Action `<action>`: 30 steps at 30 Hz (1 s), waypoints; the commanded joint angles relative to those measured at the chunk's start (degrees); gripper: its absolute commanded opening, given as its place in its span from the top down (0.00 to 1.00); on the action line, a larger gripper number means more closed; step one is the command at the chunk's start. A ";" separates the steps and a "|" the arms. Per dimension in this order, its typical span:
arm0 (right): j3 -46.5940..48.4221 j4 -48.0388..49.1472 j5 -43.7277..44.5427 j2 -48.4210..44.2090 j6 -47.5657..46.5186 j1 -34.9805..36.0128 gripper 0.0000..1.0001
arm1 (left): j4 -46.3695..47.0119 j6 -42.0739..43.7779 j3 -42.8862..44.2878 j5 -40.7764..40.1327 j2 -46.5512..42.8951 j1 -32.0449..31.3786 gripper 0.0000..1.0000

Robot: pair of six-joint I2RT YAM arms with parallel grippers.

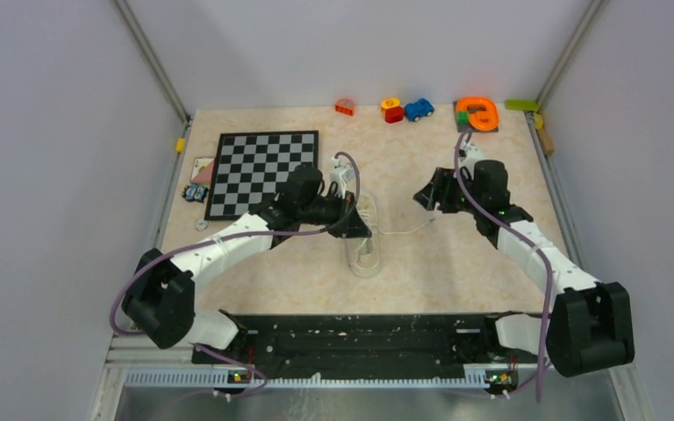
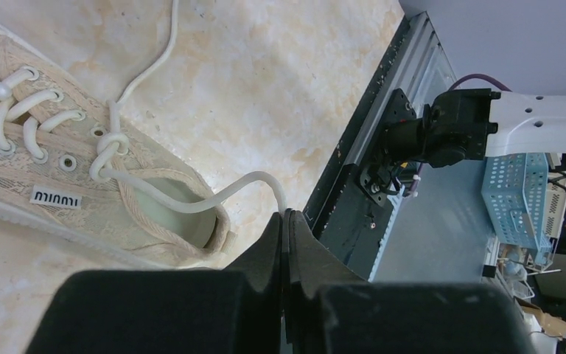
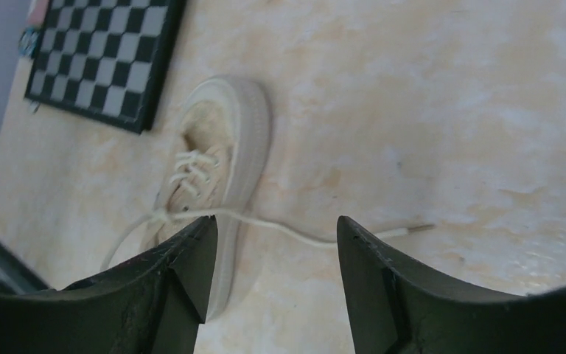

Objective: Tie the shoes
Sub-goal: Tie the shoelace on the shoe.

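**A:** Where is the sneaker lying?

**B:** The sneaker (image 1: 367,256) is lying mid-table, just right of the chessboard (image 1: 263,171). From above, the left arm is covering its middle.

**A:** And the claws?

**B:** The left gripper (image 2: 286,221) is pinching the held lace (image 2: 214,200) beside the heel opening, fingers pressed together. The right gripper (image 3: 276,228) is hanging spread over the loose lace (image 3: 302,237), which is trailing rightward across the table (image 1: 456,272).

**A:** Anything crowding them?

**B:** A toy car (image 1: 419,110) and an orange toy (image 1: 478,114) are sitting at the far edge, well apart
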 commanded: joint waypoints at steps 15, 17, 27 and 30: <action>-5.06 18.86 -16.71 9.03 -24.51 11.23 0.39 | 1.15 0.07 -7.41 -2.05 -12.04 14.73 1.00; -3.92 18.03 -19.34 10.98 -27.76 11.23 0.42 | 0.29 1.90 -7.00 -1.15 -11.96 16.45 1.00; 1.90 15.12 -22.86 18.27 -38.56 14.50 0.49 | -1.72 5.00 -3.86 4.82 -8.78 18.81 1.00; 3.40 14.56 -22.68 20.20 -39.89 15.58 0.50 | -2.52 5.78 -3.66 4.33 -8.79 19.18 1.00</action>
